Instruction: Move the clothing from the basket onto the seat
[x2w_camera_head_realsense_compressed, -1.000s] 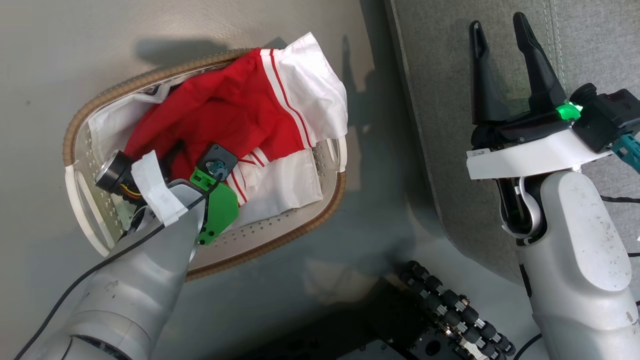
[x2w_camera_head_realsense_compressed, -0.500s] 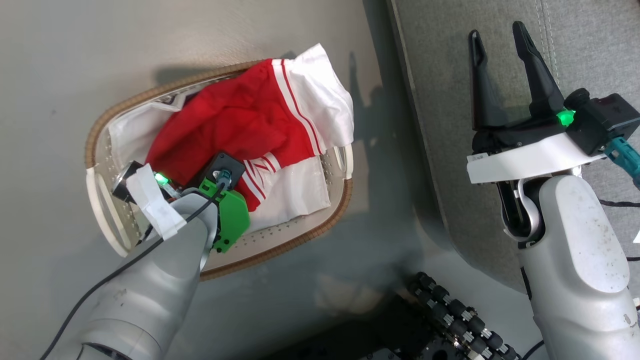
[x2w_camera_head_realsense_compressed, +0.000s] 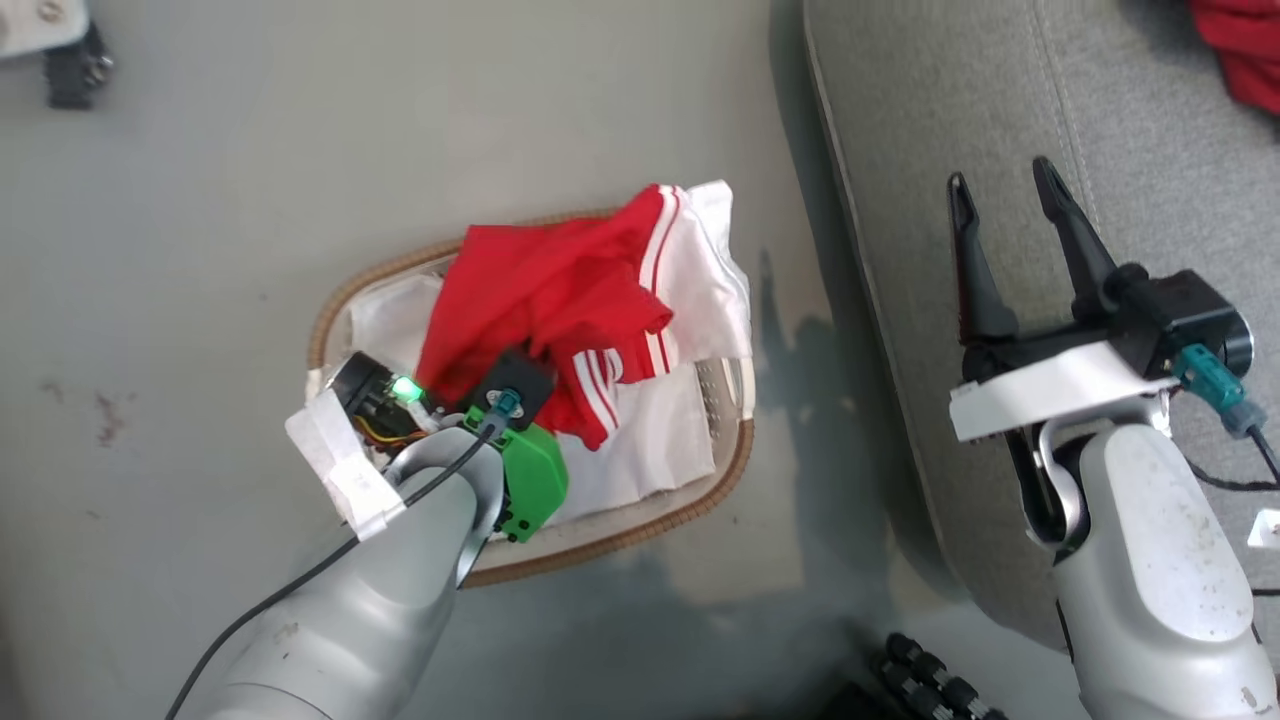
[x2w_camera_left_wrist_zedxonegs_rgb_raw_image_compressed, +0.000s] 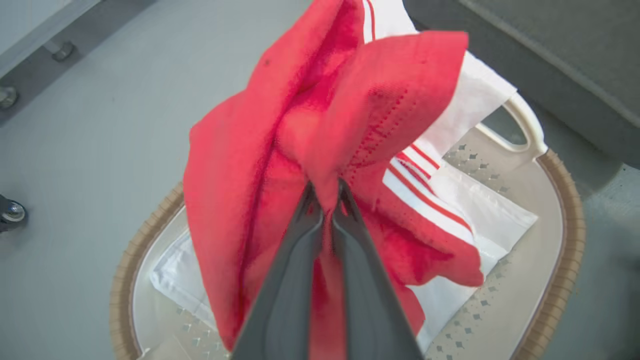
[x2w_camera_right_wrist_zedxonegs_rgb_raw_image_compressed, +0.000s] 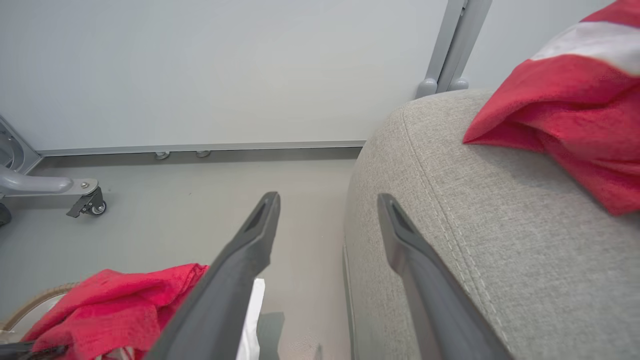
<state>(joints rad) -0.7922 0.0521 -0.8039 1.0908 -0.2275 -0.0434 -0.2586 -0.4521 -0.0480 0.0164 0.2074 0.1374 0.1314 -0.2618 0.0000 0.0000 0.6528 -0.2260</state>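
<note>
Showing the left end effector (x2w_camera_left_wrist_zedxonegs_rgb_raw_image_compressed: 324, 195) clamped narrow on a fold of the red clothing (x2w_camera_left_wrist_zedxonegs_rgb_raw_image_compressed: 280, 150), its 2 dark fingers pressed together with cloth between the tips. The gripped garment, red with white panels and thin white stripes, stands bunched above the basket (x2w_camera_left_wrist_zedxonegs_rgb_raw_image_compressed: 570, 240), with its lower folds hanging over the basket's inside. A white sheet (x2w_camera_left_wrist_zedxonegs_rgb_raw_image_compressed: 172, 277) lies beneath it in the basket. The basket stands on the grey floor (x2w_camera_head_realsense_compressed: 200, 200), just beside the seat (x2w_camera_head_realsense_compressed: 1100, 120). The right end effector (x2w_camera_head_realsense_compressed: 1002, 180) hovers over the seat's near edge, its 2 fingers spread wide and holding nothing. 1 further red garment (x2w_camera_right_wrist_zedxonegs_rgb_raw_image_compressed: 565, 115) lies on the seat, well apart from the basket.
</note>
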